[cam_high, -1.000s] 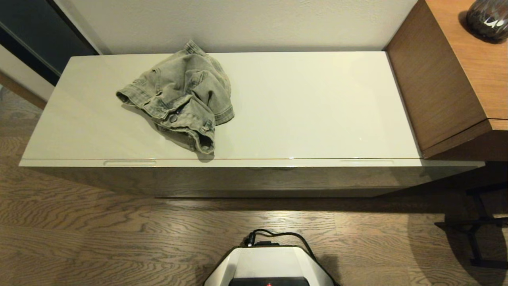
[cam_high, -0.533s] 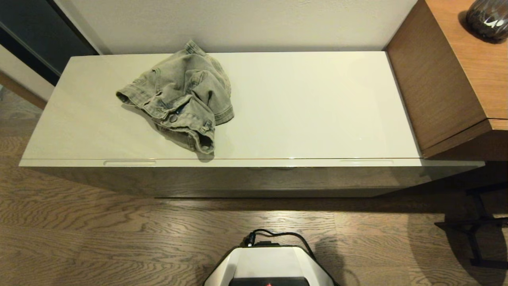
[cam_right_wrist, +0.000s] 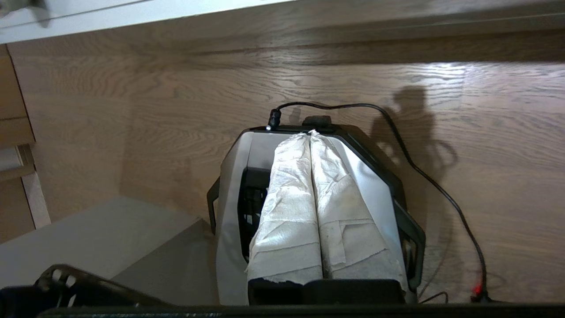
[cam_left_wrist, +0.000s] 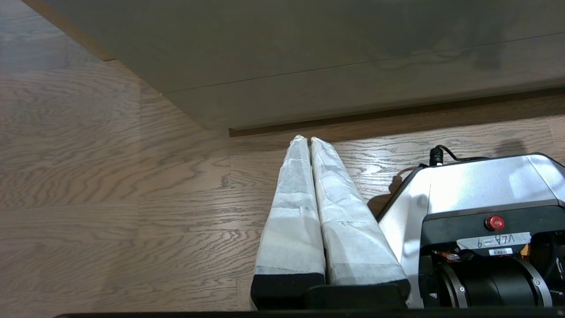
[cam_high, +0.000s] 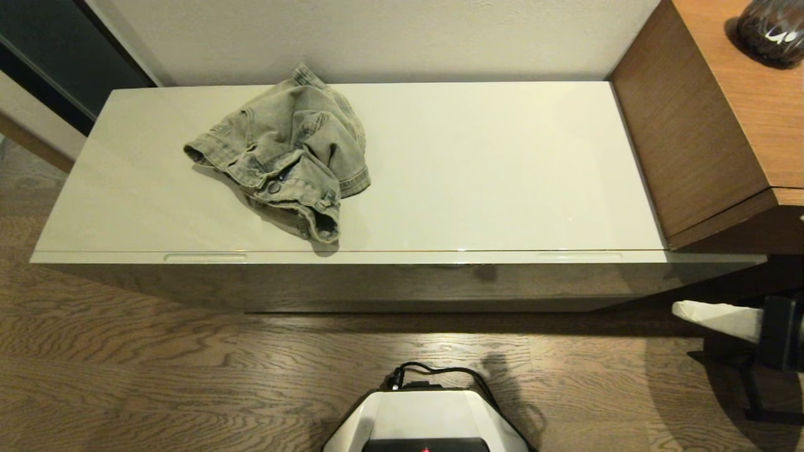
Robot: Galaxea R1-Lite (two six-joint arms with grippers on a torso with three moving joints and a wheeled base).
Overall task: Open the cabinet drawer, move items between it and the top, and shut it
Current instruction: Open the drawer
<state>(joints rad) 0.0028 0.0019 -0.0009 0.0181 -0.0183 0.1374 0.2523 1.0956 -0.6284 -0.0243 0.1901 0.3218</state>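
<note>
The faded grey-green denim garment (cam_high: 276, 163) lies crumpled on the left half of the glossy cream top (cam_high: 502, 163). The cabinet drawer (cam_high: 402, 257) is shut, and its two slim notches (cam_high: 205, 257) show along the upper edge of its face. The bag of brown granules is out of view. My right gripper (cam_high: 681, 309) comes in low at the right edge, in front of the cabinet's right end, shut and empty (cam_right_wrist: 309, 132). My left gripper (cam_left_wrist: 304, 139) is out of the head view. It hangs shut and empty above the floor near the cabinet's base (cam_left_wrist: 309, 57).
A taller wooden cabinet (cam_high: 703, 138) adjoins the right end and carries a dark vase (cam_high: 771, 28). My white base (cam_high: 427, 420) with its black cable (cam_high: 465, 373) stands on the wood floor in front. Black stand legs (cam_high: 754, 376) sit at the lower right.
My right gripper has come into the head view at the right edge, and its shadow now falls on the floor beside my base. The garment and drawer are unchanged.
</note>
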